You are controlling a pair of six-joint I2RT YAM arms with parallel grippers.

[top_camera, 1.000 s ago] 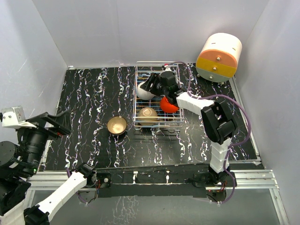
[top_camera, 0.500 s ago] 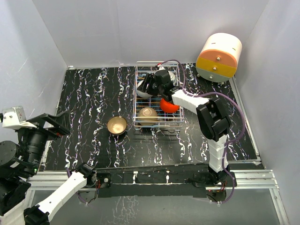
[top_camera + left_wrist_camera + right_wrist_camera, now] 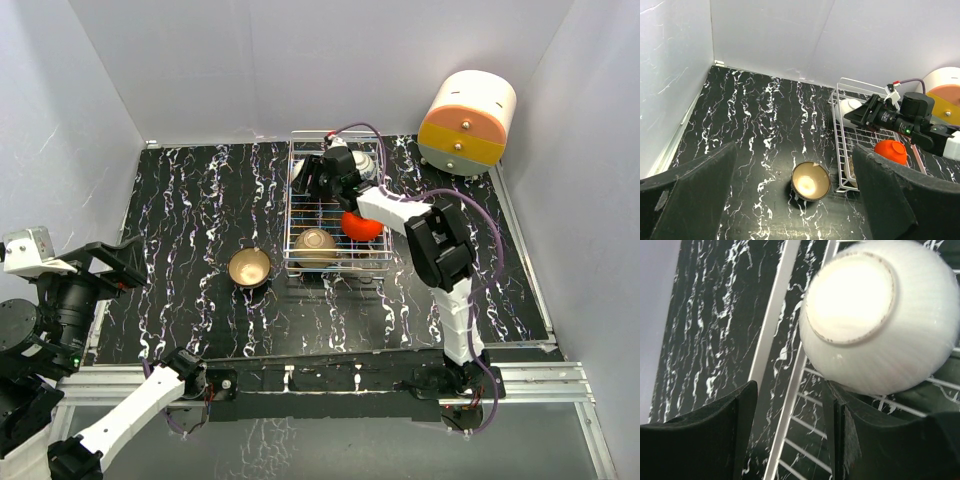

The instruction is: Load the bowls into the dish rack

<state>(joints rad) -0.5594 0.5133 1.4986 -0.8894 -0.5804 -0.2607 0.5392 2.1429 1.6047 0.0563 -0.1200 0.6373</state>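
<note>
The wire dish rack holds the red-orange bowl, the tan bowl and the white bowl. The white bowl lies bottom-up in the rack's far left corner. My right gripper reaches into that corner and covers most of the bowl from above. In the right wrist view the right gripper is open with only rack wires between the fingers, and the bowl rests against the right fingertip. The dark bowl with a cream inside stands on the table left of the rack, and also shows in the left wrist view. My left gripper is open and empty at the far left.
A cream-and-orange cylindrical box stands at the back right, beyond the rack. White walls close in the black marbled table at the back and both sides. The right arm's cable loops over the rack's far edge.
My right gripper has moved toward the rack's far left corner, and the white bowl has moved there with it. The left arm and the other bowls have not moved.
</note>
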